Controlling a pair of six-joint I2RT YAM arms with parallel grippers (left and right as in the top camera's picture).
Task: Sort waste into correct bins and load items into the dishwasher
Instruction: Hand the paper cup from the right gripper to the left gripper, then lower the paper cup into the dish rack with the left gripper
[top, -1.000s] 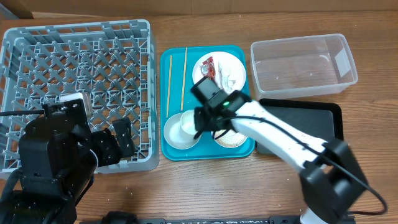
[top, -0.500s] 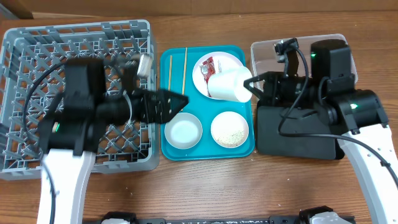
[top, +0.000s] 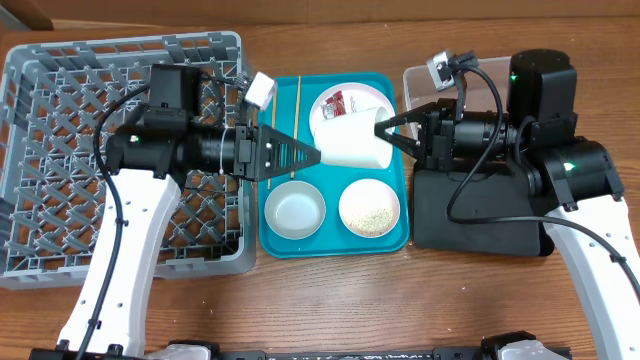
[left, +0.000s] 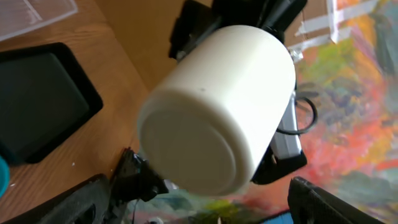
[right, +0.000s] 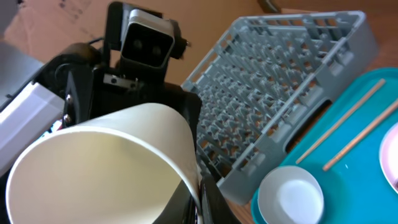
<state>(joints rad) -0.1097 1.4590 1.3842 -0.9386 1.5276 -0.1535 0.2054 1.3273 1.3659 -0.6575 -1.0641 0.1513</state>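
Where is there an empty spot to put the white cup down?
The grey dish rack looks bare across its left and middle pegs. The black tray and the clear tub look empty too, though the right arm covers part of both. The teal tray is crowded: plate, chopsticks, two small dishes.

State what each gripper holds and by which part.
The right gripper holds the white cup by its rim. The left gripper is open near its base, gripping nothing.
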